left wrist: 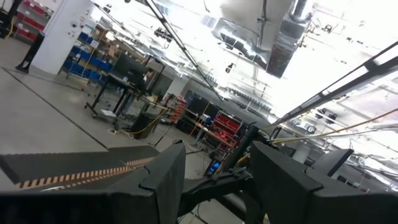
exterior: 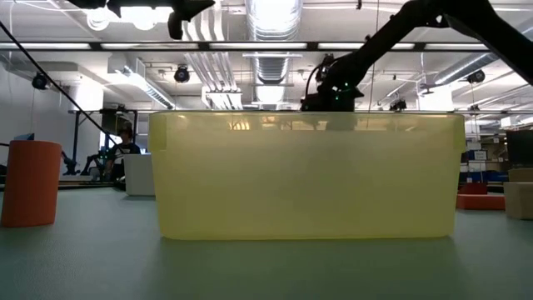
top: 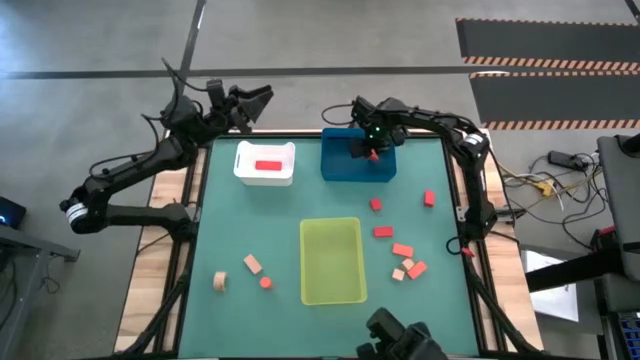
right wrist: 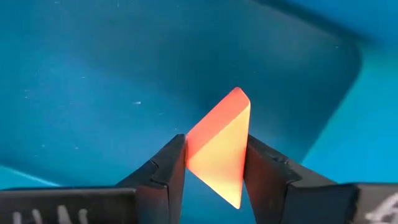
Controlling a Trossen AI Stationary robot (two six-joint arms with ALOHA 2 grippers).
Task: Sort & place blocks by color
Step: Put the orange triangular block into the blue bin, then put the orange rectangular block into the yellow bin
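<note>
My right gripper [top: 372, 150] hangs over the blue bin [top: 357, 158] at the table's far edge, shut on an orange-red wedge block [right wrist: 221, 146]. In the right wrist view the bin's blue floor [right wrist: 124, 93] lies below the wedge. My left gripper [top: 262, 97] is raised beyond the table's far-left corner, open, pointing away into the room [left wrist: 214, 180]. A red bar [top: 268, 166] lies flat in the white bin [top: 264, 163]. More red, coral and tan blocks lie flat on the mat to the right [top: 405, 258] and left [top: 252, 265] of the yellow-green bin [top: 331, 260]. My right gripper pinches the orange-red wedge between its two fingers, one on a corner edge and one on the face opposite, coming from above and pointing down into the blue bin. The wedge is lifted clear of the bin floor, its sharp edge [right wrist: 239, 94] sticking out past the fingertips.
The yellow-green bin [exterior: 304, 175] fills the low view and hides most of the table behind it. An orange cylinder-like block [exterior: 29, 183] stands at the near left in that view. Bare green mat [top: 250, 215] lies between the white bin and the left blocks.
</note>
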